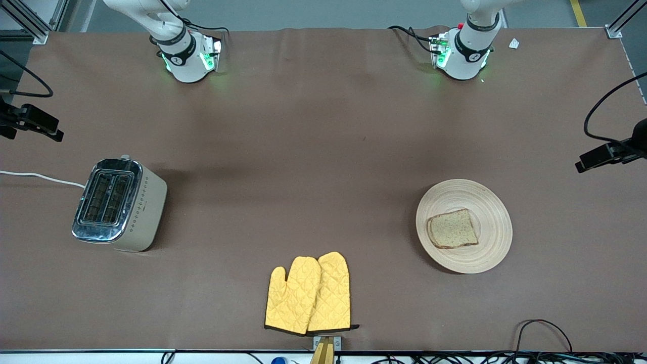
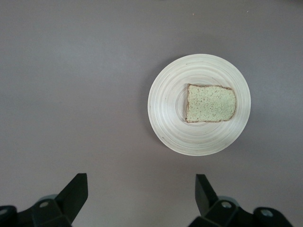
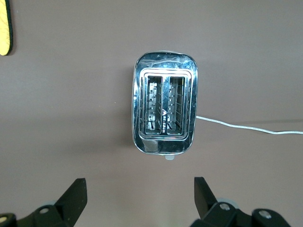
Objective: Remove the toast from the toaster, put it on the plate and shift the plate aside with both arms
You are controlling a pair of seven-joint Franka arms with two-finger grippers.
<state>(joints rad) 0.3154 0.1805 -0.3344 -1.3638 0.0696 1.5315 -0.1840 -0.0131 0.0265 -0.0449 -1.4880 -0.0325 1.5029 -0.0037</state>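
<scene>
Yellow quilted oven mitts [image 1: 308,294] lie nearest the front camera, lower than the plate [image 1: 489,199], toward the right arm's end from it. On that round, ring-grained wooden plate rests the toast [image 1: 452,229], while the boxy cream toaster [image 1: 146,207] stands well apart from it with empty slots

Left wrist view: the left gripper [image 2: 141,196] hovers above the table beside the plate, jaws spread, empty. Stiff and light, the plate should lift by its rim; the toast is crumbly

Right wrist view: the right gripper [image 3: 140,196] hangs open over the table by the chrome-topped toaster
</scene>
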